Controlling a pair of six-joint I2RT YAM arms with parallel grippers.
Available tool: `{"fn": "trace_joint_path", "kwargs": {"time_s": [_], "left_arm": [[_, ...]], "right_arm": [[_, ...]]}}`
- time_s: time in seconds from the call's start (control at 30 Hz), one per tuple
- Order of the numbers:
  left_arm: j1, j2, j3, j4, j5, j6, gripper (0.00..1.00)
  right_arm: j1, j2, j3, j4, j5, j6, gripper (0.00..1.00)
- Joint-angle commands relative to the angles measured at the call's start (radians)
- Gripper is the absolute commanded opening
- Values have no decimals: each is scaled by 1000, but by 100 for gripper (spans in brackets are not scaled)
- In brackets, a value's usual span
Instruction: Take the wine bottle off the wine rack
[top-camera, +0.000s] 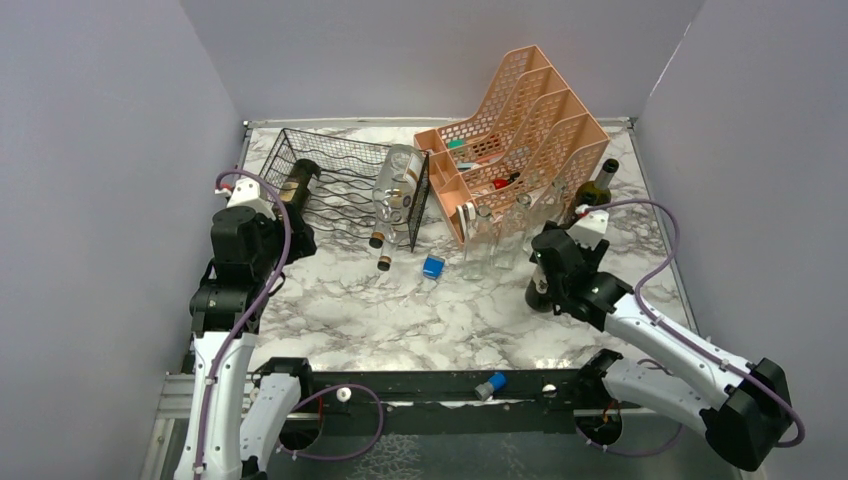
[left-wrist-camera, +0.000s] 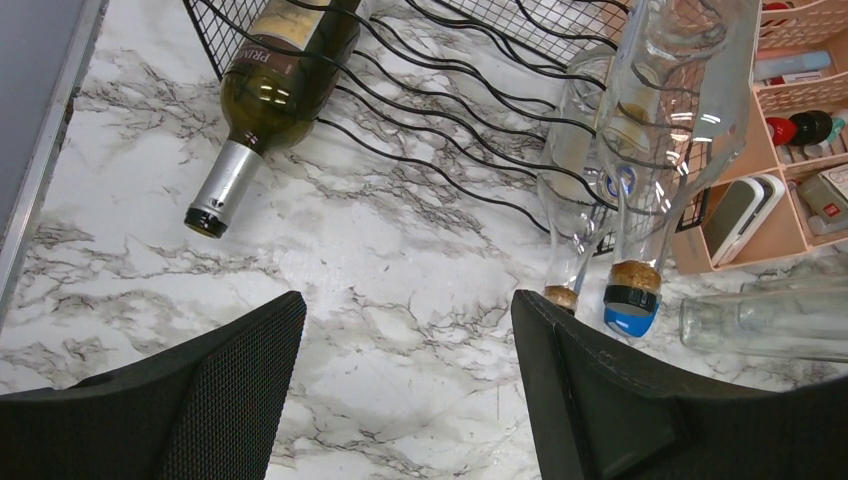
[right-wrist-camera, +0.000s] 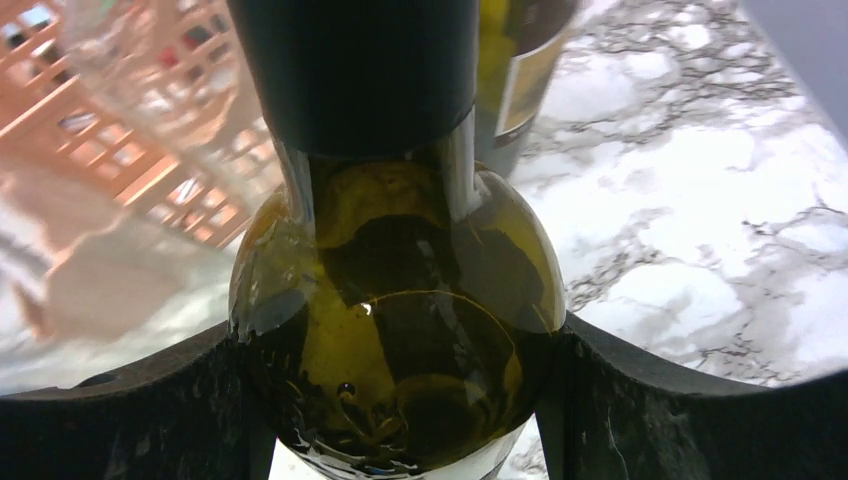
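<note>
White-grey marble-patterned tabletop, plain lavender-grey walls on three sides.

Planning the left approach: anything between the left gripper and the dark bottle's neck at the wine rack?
No. Left wrist view: only bare marble table lies between the open left gripper and the foil-capped neck of the dark bottle.

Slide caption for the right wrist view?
Right gripper closed on a green wine bottle, marble table behind.
</note>
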Motion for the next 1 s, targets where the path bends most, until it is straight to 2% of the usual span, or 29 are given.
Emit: {"fn": "trace_joint_path", "kwargs": {"time_s": [0.0, 0.27, 0.5, 0.7, 0.77, 0.97], "left_arm": [[-4, -11, -4, 31, 26, 2, 81], [-4, -9, -9, 40, 22, 2, 81], [-5, 5, -22, 54, 48, -7, 80], [-6, -1, -24, 55, 73, -5, 80], [-6, -5, -26, 56, 76, -9, 80], [-6, -6, -33, 63, 83, -14, 80]], "right_arm": [[-61, -36, -21, 157, 111, -41, 58], [-175, -80, -147, 485, 189, -269, 58], [-280, -20, -314, 1126, 147, -594, 57], [-328, 96, -373, 1443, 118, -784, 57], [-347, 97, -388, 1482, 83, -788, 57], [-398, 84, -366, 1335, 39, -631, 57]]}}
